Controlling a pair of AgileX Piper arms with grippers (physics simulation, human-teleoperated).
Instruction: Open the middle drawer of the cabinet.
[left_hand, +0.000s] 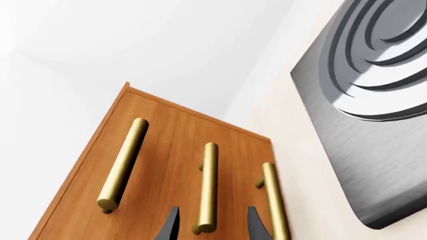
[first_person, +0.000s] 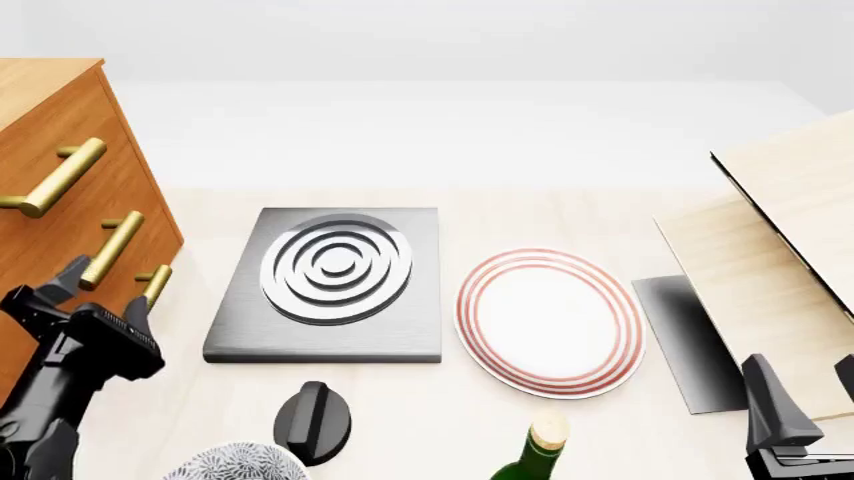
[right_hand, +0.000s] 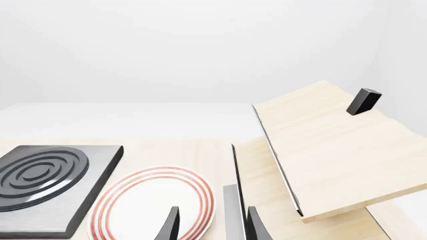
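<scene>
A pale wooden table (first_person: 561, 215) under a plain white backdrop carries everything, with the cabinet (first_person: 54, 215) standing at its left edge in the front view, three brass handles stacked down its orange-brown face. The middle drawer (first_person: 134, 235) looks flush with the fronts above and below, though the steep angle makes that hard to confirm. The left gripper (first_person: 96, 290) hovers before the lower handles, fingers spread apart with nothing between them; only the left wrist view shows the middle handle (left_hand: 207, 187) sitting between the two dark fingertips (left_hand: 169, 226), apparently not yet touched. The front view reveals a grey ringed plate (first_person: 334, 285), a red-rimmed dish (first_person: 550, 322), a black knob (first_person: 312, 420) and a green bottle (first_person: 531, 458). The right gripper (first_person: 801, 400) waits low at the right, jaws parted and empty, near the pale boards (right_hand: 327, 150)
</scene>
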